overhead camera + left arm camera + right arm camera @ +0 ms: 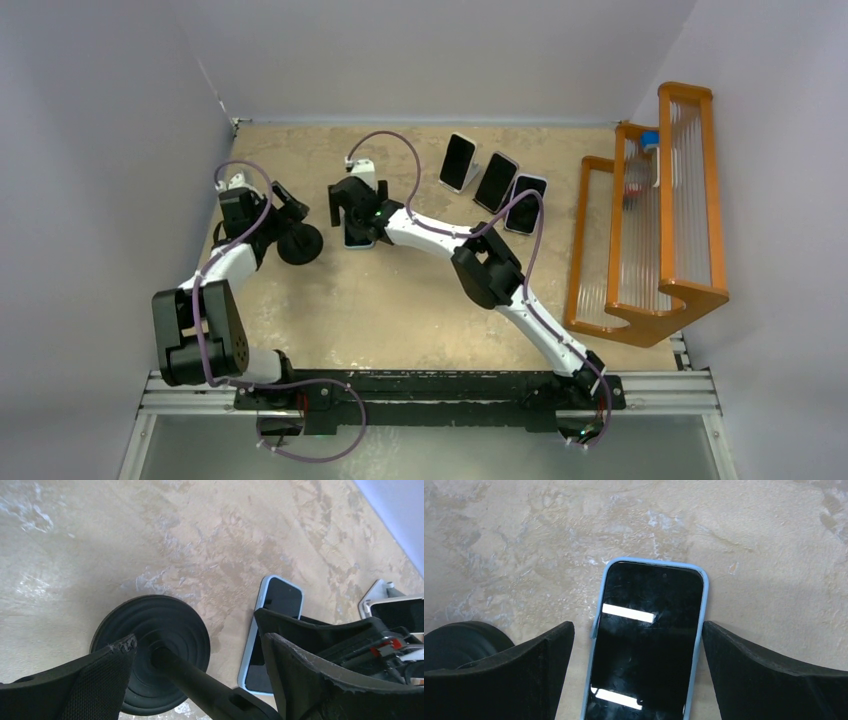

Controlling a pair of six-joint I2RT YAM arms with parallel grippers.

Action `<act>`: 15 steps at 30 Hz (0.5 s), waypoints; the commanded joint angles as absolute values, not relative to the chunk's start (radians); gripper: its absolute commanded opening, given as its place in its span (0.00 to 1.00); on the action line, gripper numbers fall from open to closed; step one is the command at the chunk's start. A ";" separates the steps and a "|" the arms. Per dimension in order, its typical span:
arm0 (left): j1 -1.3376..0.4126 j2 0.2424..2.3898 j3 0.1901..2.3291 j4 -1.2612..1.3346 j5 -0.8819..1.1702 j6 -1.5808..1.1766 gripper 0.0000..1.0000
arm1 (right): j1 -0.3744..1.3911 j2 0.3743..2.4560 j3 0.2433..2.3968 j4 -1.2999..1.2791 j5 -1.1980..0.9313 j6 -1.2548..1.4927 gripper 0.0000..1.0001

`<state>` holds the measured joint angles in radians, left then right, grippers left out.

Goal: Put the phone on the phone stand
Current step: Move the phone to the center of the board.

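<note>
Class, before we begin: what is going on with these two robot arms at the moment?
The right pincer is open and poised over a blue-cased phone lying flat, screen up, on the table, with one finger on each long side. It has not gripped the phone yet. The left pincer is open too, with its fingers either side of the stem of the black round-based stand, just beside the phone. Nothing sits on that stand yet.

A blue-cased phone point(649, 645) lies flat, screen up, just beside the black round-based phone stand point(170, 625).
</note>
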<state>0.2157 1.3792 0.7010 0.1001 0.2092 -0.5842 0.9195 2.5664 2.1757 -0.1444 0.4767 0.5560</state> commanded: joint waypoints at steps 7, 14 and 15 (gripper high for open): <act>0.222 1.509 0.753 0.189 0.313 -0.610 0.92 | 0.961 2.661 2.250 -0.257 0.535 0.450 0.99; 0.222 1.569 0.810 0.189 0.364 -0.604 0.89 | 0.967 2.612 2.115 -0.205 0.578 0.403 0.78; 0.222 1.577 0.813 0.195 0.373 -0.605 0.88 | 0.968 2.599 2.091 -0.196 0.582 0.395 0.70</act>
